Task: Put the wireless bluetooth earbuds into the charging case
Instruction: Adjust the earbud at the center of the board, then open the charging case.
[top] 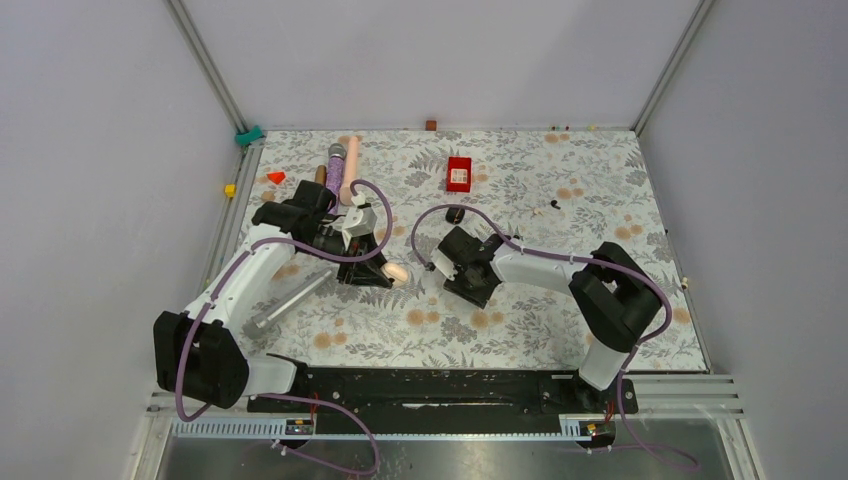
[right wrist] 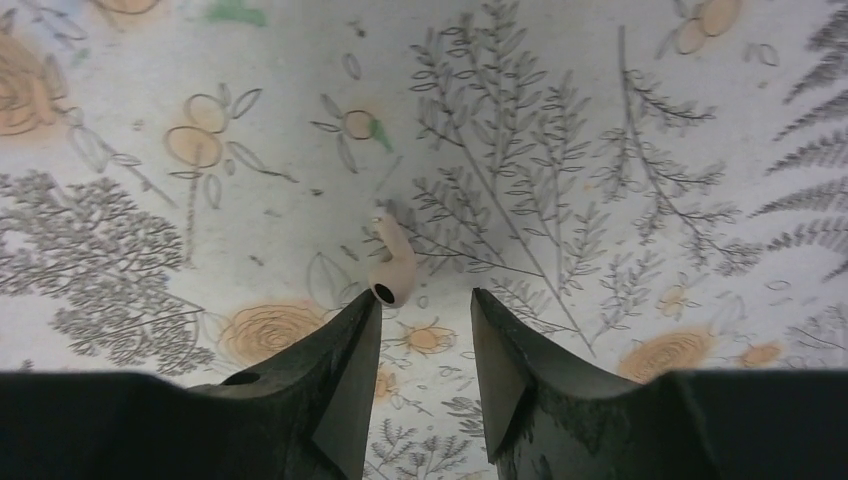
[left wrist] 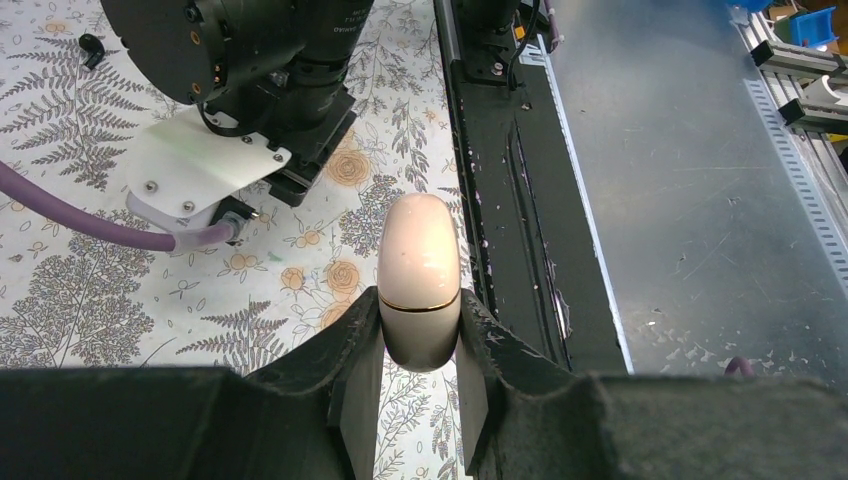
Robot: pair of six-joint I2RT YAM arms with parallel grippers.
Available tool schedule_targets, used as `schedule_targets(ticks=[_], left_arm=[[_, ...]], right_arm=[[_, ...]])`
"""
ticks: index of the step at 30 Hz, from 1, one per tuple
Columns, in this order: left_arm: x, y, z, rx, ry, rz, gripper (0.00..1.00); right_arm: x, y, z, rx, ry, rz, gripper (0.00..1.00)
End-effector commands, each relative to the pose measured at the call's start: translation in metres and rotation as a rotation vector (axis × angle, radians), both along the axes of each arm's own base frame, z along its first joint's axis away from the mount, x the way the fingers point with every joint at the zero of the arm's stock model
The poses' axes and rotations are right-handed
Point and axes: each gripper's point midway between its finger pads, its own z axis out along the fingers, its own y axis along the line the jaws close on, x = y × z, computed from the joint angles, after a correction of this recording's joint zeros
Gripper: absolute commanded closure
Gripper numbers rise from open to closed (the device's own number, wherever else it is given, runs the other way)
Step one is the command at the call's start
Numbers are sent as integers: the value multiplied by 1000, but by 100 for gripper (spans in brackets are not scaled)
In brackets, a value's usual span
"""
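Observation:
My left gripper [left wrist: 420, 345] is shut on a closed, pinkish-white pebble-like charging case [left wrist: 420, 270], held by its lower half above the floral mat; in the top view the case [top: 398, 272] sits at the left gripper [top: 384, 273]. My right gripper [right wrist: 425, 298] is open, low over the mat. A whitish earbud [right wrist: 390, 270] lies on the mat just off its left fingertip, not between the jaws. In the top view the right gripper [top: 440, 268] is close to the right of the case. A black earbud [top: 553, 207] lies far right; one also shows in the left wrist view [left wrist: 90, 45].
A small black case [top: 455, 214] lies behind the right gripper. A red block [top: 459, 173], a pink cylinder [top: 351, 165], a purple roller [top: 335, 168] and a red cone [top: 276, 177] are at the back. A metal rod [top: 290, 300] lies by the left arm.

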Motion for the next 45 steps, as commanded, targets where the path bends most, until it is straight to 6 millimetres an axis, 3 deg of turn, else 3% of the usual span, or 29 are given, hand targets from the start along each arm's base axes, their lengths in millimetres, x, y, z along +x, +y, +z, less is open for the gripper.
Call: schedule_targets(ticks=[1, 6, 11, 16, 18, 23, 27, 30, 33, 35, 45], left_arm=[[-3, -3, 20, -78, -52, -21, 100], [-2, -4, 20, -79, -49, -20, 100], [-3, -4, 20, -78, -49, -21, 100], [-4, -4, 21, -86, -43, -25, 100], [-4, -5, 20, -93, -39, -28, 100], [1, -9, 17, -94, 16, -34, 100], [4, -13, 11, -81, 58, -44, 100], [3, -17, 6, -49, 86, -51, 100], [14, -24, -6, 12, 123, 17, 100], [31, -32, -15, 40, 35, 108, 100], [25, -37, -10, 16, -1, 100, 100]], right_arm=[[33, -9, 16, -58, -171, -36, 54], [60, -13, 32, -89, -299, -55, 52], [65, -17, 45, -71, -323, -47, 52], [65, -27, 89, 98, -317, -87, 52], [59, -23, 114, 213, -304, -66, 52], [15, 20, 186, 602, -308, 170, 50], [-15, 51, 245, 886, -316, 302, 38], [-29, 69, 274, 1034, -252, 331, 33], [-27, 87, 278, 1079, -139, 286, 34], [-23, 97, 272, 1082, -109, 261, 34], [-38, 132, 234, 1058, 19, 271, 34]])
